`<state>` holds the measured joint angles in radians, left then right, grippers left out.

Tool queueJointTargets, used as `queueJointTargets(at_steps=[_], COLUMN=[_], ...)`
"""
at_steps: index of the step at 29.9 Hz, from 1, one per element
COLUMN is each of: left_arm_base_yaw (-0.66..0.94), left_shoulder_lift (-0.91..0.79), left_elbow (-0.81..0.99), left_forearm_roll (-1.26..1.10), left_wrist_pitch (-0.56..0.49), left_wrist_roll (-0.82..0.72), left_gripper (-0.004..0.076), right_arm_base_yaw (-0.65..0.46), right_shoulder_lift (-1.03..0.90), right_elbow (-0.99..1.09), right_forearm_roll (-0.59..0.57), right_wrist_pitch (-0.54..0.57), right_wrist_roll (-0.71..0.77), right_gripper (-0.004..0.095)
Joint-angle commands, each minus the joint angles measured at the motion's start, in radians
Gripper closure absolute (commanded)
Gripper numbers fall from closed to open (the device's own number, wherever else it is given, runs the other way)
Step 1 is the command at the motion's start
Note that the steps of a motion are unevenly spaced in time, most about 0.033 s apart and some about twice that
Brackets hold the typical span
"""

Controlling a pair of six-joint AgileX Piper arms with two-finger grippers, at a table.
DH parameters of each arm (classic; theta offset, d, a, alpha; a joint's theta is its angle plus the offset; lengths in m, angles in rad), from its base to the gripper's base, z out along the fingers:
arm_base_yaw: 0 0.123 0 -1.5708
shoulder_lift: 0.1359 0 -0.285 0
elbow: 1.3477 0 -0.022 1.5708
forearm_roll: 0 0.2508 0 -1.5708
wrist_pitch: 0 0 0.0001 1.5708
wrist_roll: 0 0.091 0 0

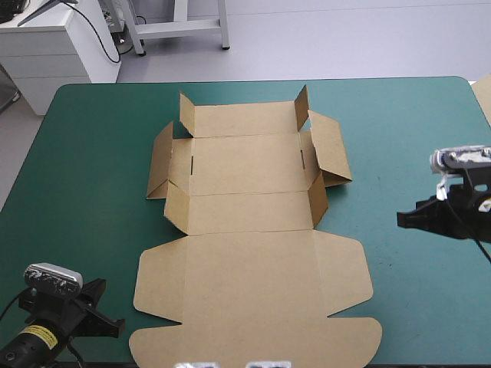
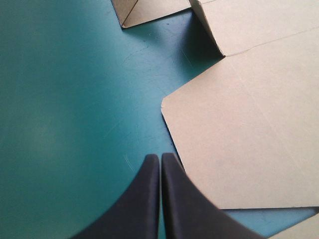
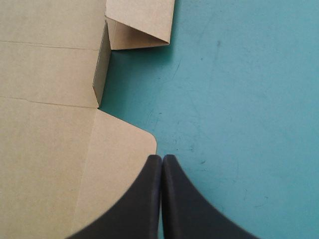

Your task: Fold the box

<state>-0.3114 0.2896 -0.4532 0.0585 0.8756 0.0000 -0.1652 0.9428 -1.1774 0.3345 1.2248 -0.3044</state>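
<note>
Two arms, one on each side of the box (image 1: 249, 230), both clear of it.

The left gripper (image 1: 115, 326) sits at the table's near left corner. Its arm comes in low over the near edge, tips aimed right toward the box. In the left wrist view its black fingers (image 2: 139, 204) are pressed together into one point with nothing between them. They are over the teal-green cover (image 2: 65, 99), just beside the rounded corner of the lid's left wing (image 2: 239, 144). They do not touch the board.

The right gripper (image 1: 404, 218) is at the table's right side, about level with the box's middle. The arm reaches in from the right edge, tips aimed left. The right wrist view shows the same closed point, nothing gripped. The tips lie next to the rounded corner of the lid's right wing (image 3: 119, 164). In the high view the gripper stands apart from the board's right edge.

The box is a cut brown sheet at the table's middle, mostly flat.
- **Lid panel (image 1: 253, 284):** flat, toward the near edge.
- **Base panel (image 1: 245, 165):** flat, in the far half.
- **Left side flap (image 1: 161, 161) and right side flap (image 1: 331, 149):** tilted up off the cover.
- **Far wall (image 1: 244, 119):** lies flat, with its two small end tabs standing.
- **Near wall (image 1: 249, 212):** its end tabs are also raised.
</note>
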Motion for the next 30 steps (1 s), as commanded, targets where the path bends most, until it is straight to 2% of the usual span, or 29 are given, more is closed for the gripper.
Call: queueJointTargets(at_steps=[1,5,10,14,19,21,27,28,30], left_arm_base_yaw=[0.001,0.001,0.001,0.001,0.001,0.001,0.001,0.001,0.001], left_shoulder_lift=[0.013,0.013,0.013,0.013,0.013,0.013,0.013,0.013,0.013], left_elbow=[-0.023,-0.023,-0.023,-0.023,-0.023,-0.023,-0.023,-0.023,-0.023], left_forearm_roll=[-0.002,-0.002,-0.002,-0.002,-0.002,-0.002,-0.002,-0.002,-0.002], left_wrist_pitch=[-0.073,-0.073,-0.073,-0.073,-0.073,-0.073,-0.073,-0.073,-0.073], left_wrist_roll=[-0.006,-0.006,-0.006,-0.006,-0.006,-0.006,-0.008,-0.008,-0.008], left_gripper=[0.0731,0.0731,0.0731,0.0731,0.0731,0.0731,0.0731,0.0731,0.0731], right_arm_base_yaw=[0.001,0.001,0.027,0.135,0.283,0.318,0.380,0.381,0.381], right_shoulder_lift=[0.093,0.191,0.282,0.348,0.444,0.474,0.609,0.639,0.677], right_elbow=[-0.125,-0.207,-0.267,-0.295,-0.315,-0.322,-0.407,-0.432,-0.468], right_forearm_roll=[0.069,0.128,0.138,0.108,-0.007,-0.029,-0.034,-0.032,-0.030], right_wrist_pitch=[-0.007,0.010,0.018,-0.007,-0.094,-0.111,-0.076,-0.062,-0.041], right_wrist_roll=[-0.015,-0.020,-0.024,-0.009,0.074,0.088,0.118,0.123,0.125], right_gripper=[0.0921,0.0921,0.0921,0.0905,0.0890,0.0849,0.0537,0.0503,0.0503])
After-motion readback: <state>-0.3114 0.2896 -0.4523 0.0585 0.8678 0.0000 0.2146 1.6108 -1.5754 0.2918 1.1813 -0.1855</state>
